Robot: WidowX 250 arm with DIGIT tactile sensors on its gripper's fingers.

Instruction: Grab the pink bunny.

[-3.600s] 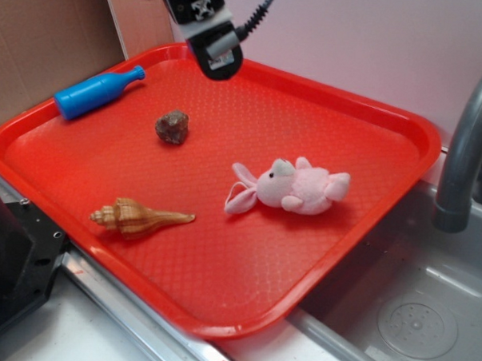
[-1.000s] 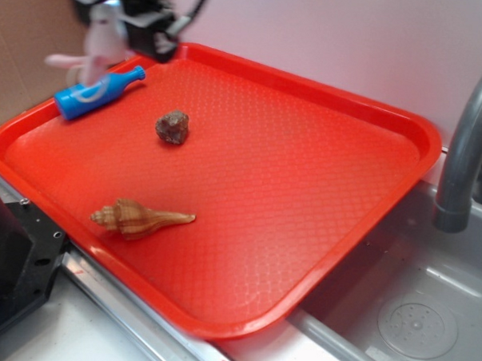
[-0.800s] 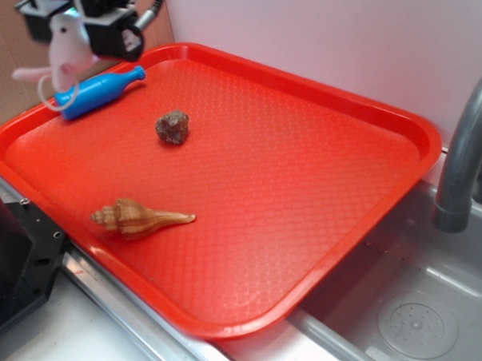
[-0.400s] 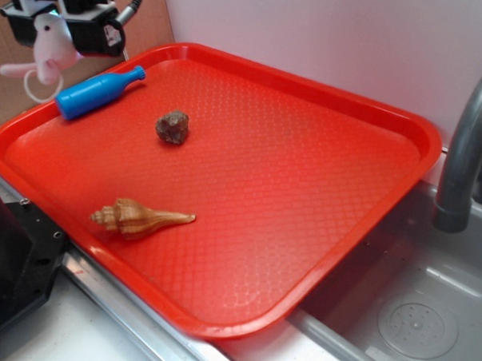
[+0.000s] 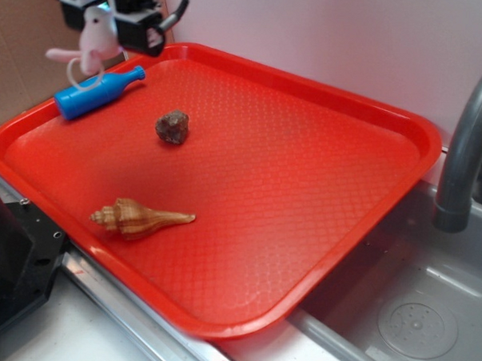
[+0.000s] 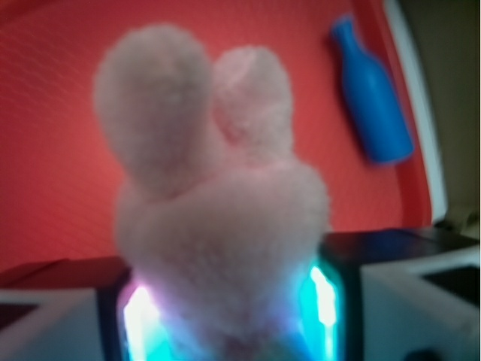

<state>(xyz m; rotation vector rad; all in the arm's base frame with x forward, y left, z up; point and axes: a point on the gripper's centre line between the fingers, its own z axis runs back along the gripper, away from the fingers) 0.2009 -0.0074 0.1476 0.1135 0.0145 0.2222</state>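
The pink bunny [image 5: 95, 37] hangs in the air above the tray's far left corner, held by my gripper [image 5: 112, 19], which is shut on it. Its ears dangle toward the blue bottle [image 5: 97, 93]. In the wrist view the pink bunny [image 6: 218, 195] fills the middle, blurred and very close. It is pinched between the two glowing fingers [image 6: 325, 301], with the blue bottle [image 6: 372, 94] on the tray below at upper right.
A red tray [image 5: 402, 147] holds a brown rock [image 5: 172, 126] and a tan seashell [image 5: 139, 218]. A grey faucet [image 5: 465, 150] and a sink basin [image 5: 415, 324] lie to the right. A black box [image 5: 13, 258] sits at lower left.
The bunny went from lying on the tray's right half to hanging in my shut gripper at the far left corner. In the last half second gripper and bunny shifted right, back over the bottle.
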